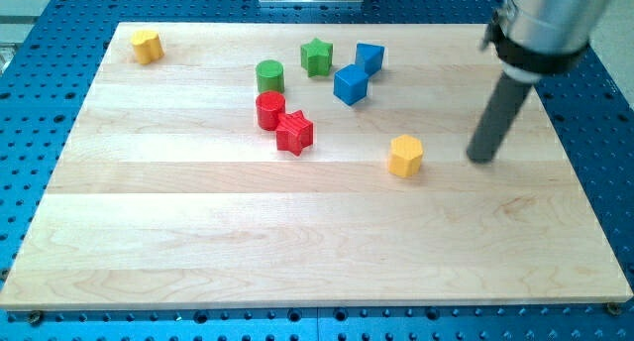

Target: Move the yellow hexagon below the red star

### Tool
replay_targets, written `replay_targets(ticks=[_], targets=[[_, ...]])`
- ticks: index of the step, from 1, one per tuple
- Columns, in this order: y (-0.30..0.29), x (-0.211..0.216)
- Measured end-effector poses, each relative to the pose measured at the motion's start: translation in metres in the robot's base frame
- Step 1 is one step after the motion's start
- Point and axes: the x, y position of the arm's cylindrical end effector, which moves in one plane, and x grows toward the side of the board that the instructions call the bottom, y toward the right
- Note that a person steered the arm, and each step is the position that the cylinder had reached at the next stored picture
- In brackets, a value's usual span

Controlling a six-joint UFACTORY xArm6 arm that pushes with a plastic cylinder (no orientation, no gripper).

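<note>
The yellow hexagon (405, 155) lies right of the board's middle. The red star (294, 132) lies to its left and slightly higher, touching a red cylinder (269, 110) at its upper left. My tip (481, 158) rests on the board to the right of the yellow hexagon, a short gap apart, at about the same height in the view. The rod rises from it toward the view's top right.
A green cylinder (269, 76), a green star (316, 56) and two blue blocks (350, 84) (369, 57) sit above the red pair. Another yellow block (147, 46) lies at the top left corner. The wooden board (198, 242) lies on a blue perforated table.
</note>
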Motion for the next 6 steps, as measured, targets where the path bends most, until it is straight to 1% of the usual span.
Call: replay_targets(ticks=[1, 2, 3, 4, 6], targets=[[-0.058, 0.017], [-0.096, 0.039], [-0.106, 0.04], [-0.174, 0.062], [-0.202, 0.119]])
